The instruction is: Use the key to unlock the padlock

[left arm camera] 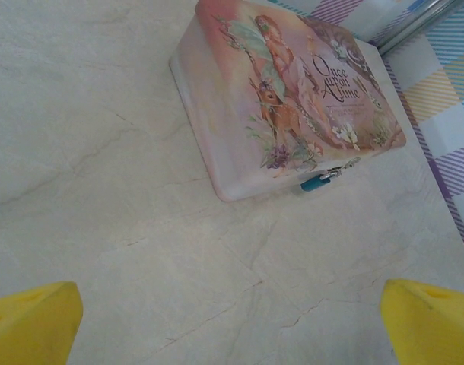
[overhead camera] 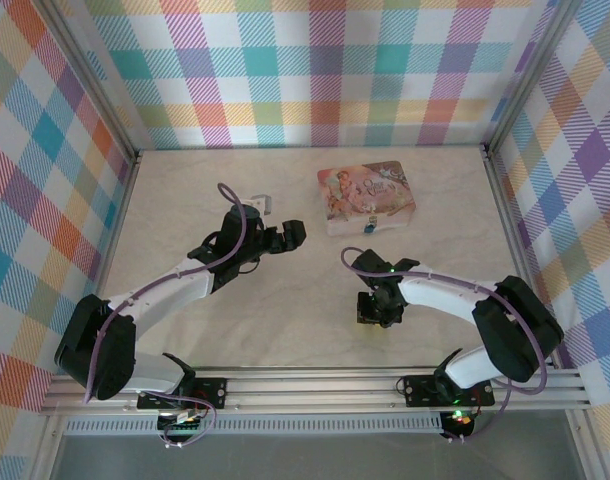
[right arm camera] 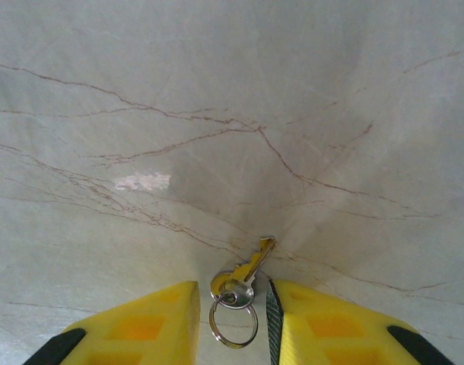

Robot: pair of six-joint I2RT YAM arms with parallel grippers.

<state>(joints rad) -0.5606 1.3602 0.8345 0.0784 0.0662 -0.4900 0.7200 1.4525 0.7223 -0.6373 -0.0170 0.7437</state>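
Key pickup stage. The right gripper (right arm camera: pixel 232 323) is low over the marbled table (right arm camera: pixel 141 114), right of centre and nearer than the box. Its jaws are narrowly apart, with the brass-coloured key (right arm camera: pixel 251 266) and its split ring (right arm camera: pixel 233 325) lying between the yellow fingers (right arm camera: pixel 148 323). No firm pinch is visible.

The left gripper (left arm camera: pixel 232 331) is spread wide and empty, and faces the pink fairy tin box (left arm camera: pixel 285 91) at far centre. The blue padlock (left arm camera: pixel 317 181) hangs on the box's near face, apparently locked.

The next move probably calls for closing on the key's head with the blade left protruding, then lifting.
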